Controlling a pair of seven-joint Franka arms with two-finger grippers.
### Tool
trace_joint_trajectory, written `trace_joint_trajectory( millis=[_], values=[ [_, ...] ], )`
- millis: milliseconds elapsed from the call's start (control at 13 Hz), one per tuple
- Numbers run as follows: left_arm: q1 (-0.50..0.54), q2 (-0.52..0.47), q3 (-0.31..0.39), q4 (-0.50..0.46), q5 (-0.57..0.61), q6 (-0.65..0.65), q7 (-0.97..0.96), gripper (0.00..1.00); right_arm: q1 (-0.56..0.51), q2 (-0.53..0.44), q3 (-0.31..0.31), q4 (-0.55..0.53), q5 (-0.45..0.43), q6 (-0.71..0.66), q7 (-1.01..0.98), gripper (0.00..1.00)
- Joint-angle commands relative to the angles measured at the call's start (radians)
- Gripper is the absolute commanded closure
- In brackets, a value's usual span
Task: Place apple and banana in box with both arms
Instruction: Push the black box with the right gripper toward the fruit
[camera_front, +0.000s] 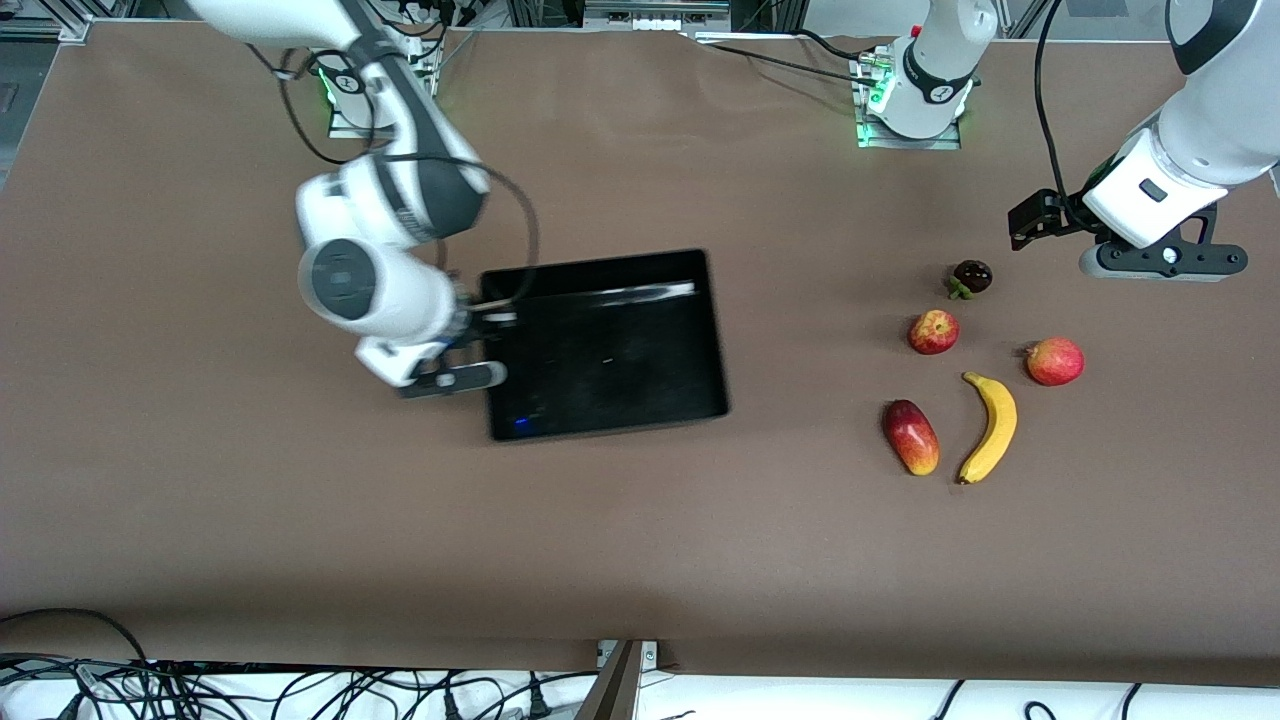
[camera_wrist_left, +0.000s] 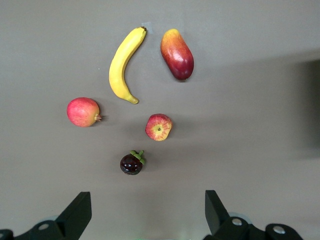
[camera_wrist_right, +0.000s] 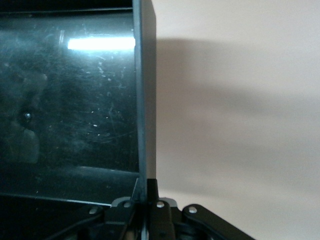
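Observation:
The black box (camera_front: 620, 350) is held in the air over mid-table toward the right arm's end. My right gripper (camera_front: 488, 318) is shut on the box's end wall, seen close up in the right wrist view (camera_wrist_right: 145, 100), with the jaws (camera_wrist_right: 147, 192) pinching that wall. The apple (camera_front: 933, 332) and banana (camera_front: 990, 428) lie on the table toward the left arm's end. My left gripper (camera_front: 1030, 225) is open and empty, up in the air near these fruits. The left wrist view shows the apple (camera_wrist_left: 158, 127), the banana (camera_wrist_left: 124, 65) and my open left gripper (camera_wrist_left: 147, 215).
A dark mangosteen (camera_front: 972, 277) lies just farther from the front camera than the apple. A pinkish-red round fruit (camera_front: 1055, 361) and an oblong red-yellow fruit (camera_front: 911, 437) flank the banana. The box's inside shows no fruit.

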Motion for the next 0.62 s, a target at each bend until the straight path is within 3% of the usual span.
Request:
trace_joint_trajectory(
  millis=[0,154,538],
  values=[
    [0.0,0.0,0.001,0.022,-0.005,-0.023,-0.001,0.0,0.106,0.136,-0.001,0.163,0.059,0.033,0.158,1.0],
    [0.001,0.001,0.001,0.022,-0.005,-0.023,0.0,0.0,0.169,0.205,-0.001,0.229,0.056,0.085,0.236,1.0],
    [0.003,0.0,0.001,0.022,-0.005,-0.023,0.002,0.0,0.256,0.26,-0.007,0.234,0.033,0.214,0.321,1.0]
  ],
)
